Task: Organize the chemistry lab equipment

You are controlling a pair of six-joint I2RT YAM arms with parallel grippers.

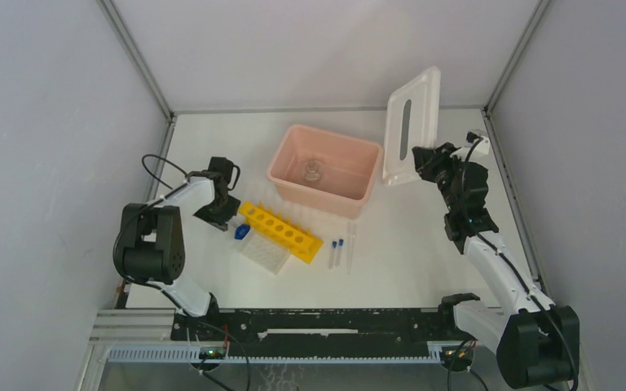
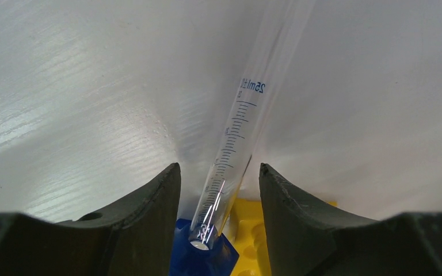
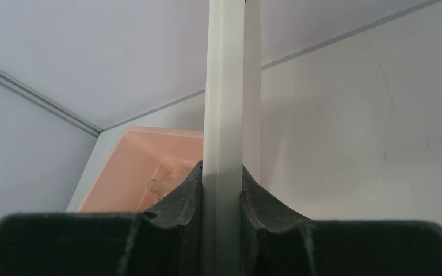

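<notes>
A clear graduated cylinder (image 2: 239,132) on a blue base (image 2: 198,259) lies between the fingers of my open left gripper (image 2: 218,167), with a gap on each side. In the top view that gripper (image 1: 225,213) is at the left end of the yellow tube rack (image 1: 281,230), and the blue base (image 1: 242,232) shows beside it. The clear well plate (image 1: 265,253) lies in front of the rack. Two blue-capped vials (image 1: 336,253) and a thin clear tube (image 1: 350,246) lie to the right. Small round glassware (image 1: 313,172) sits inside the pink box (image 1: 357,197). My right gripper (image 3: 221,167) is shut on the white lid (image 3: 224,86).
The white lid (image 1: 412,126) is held upright at the pink box's right end, near the back wall. Grey enclosure walls stand on the left, right and back. The arm bases and a black rail (image 1: 326,322) line the near edge.
</notes>
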